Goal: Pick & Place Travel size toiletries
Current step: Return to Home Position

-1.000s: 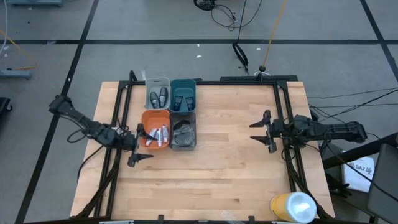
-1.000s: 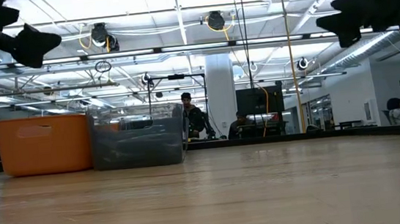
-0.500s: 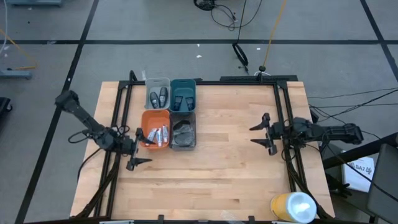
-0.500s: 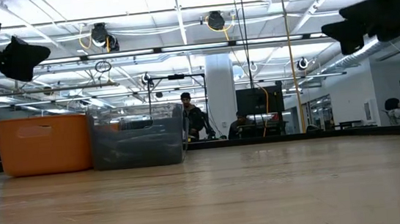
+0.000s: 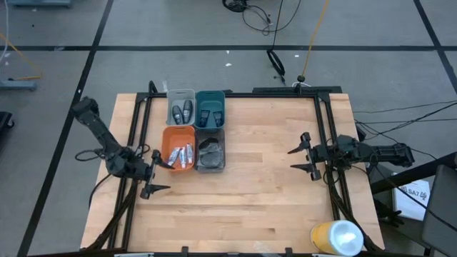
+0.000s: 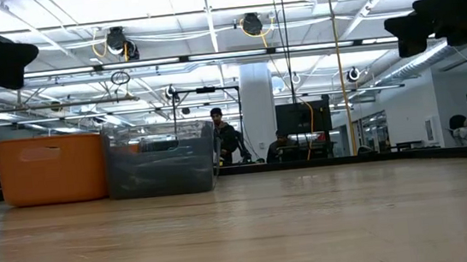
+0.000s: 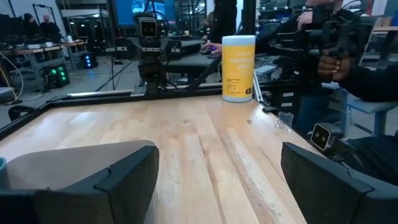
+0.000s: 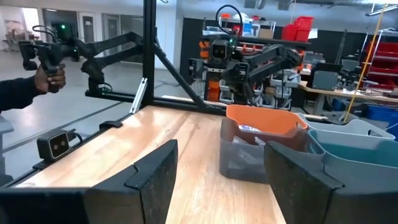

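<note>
Toiletries (image 5: 187, 151) are all sitting in your four bins at the table's (image 5: 264, 200) far left. You've got white tubes (image 5: 184, 153) in the orange bin (image 5: 166, 135), dark bottles (image 5: 181, 111) in the grey bin (image 5: 171, 96), blue packets (image 5: 211, 116) in the teal bin (image 5: 211, 96) and puffs (image 5: 209, 150) in the clear bin (image 5: 222, 146). Your left claw (image 5: 161, 173) hangs spread wide and empty just beside the orange bin, and your right claw (image 5: 291, 160) hovers released too, well apart near the right edge.
</note>
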Robot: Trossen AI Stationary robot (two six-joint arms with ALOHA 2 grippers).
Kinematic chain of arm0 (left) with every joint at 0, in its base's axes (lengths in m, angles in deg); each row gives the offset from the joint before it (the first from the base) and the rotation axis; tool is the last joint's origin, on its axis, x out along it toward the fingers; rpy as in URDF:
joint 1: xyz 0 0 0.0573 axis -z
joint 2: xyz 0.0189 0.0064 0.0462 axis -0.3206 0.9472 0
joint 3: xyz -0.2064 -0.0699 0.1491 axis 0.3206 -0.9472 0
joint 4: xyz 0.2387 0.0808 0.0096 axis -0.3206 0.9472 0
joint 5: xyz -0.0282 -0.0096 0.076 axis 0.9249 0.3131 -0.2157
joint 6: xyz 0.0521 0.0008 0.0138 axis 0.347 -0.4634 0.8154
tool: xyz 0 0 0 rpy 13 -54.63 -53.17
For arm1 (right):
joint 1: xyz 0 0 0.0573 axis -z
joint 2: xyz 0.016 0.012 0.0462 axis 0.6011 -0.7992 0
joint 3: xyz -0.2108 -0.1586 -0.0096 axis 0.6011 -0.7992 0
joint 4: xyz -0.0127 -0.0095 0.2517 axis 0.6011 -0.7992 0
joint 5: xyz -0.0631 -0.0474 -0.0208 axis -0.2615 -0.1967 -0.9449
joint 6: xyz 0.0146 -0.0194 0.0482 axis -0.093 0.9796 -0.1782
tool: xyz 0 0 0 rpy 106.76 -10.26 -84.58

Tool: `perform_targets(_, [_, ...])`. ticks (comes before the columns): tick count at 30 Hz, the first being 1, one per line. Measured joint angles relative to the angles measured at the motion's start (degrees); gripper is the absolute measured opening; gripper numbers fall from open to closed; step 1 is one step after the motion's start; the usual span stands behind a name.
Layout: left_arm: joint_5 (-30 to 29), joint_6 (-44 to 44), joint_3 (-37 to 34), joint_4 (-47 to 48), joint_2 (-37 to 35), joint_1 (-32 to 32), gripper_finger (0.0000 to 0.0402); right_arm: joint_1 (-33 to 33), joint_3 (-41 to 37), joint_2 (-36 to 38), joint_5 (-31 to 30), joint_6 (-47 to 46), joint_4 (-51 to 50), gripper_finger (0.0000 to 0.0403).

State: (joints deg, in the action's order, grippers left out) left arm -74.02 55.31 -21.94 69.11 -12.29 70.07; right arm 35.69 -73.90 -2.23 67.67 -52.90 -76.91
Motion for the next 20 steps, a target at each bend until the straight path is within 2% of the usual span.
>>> perform_targets(10, [-3.3,-0.5,0.0,-0.2,0.0,4.7,0.0325,0.0,-0.1,0.0,-0.2,2.6,-0.4,0.0226])
perform_targets(13, [-5.9,-0.5,0.0,-0.7,0.0,5.9,0.032,0.0,-0.1,0.0,-0.3,2.6,-0.5,0.0226])
perform_targets(20, [-8.1,-0.5,0.1,-0.8,0.0,6.0,0.0323,0.0,-0.1,0.0,-0.3,4.4,-0.6,0.0226])
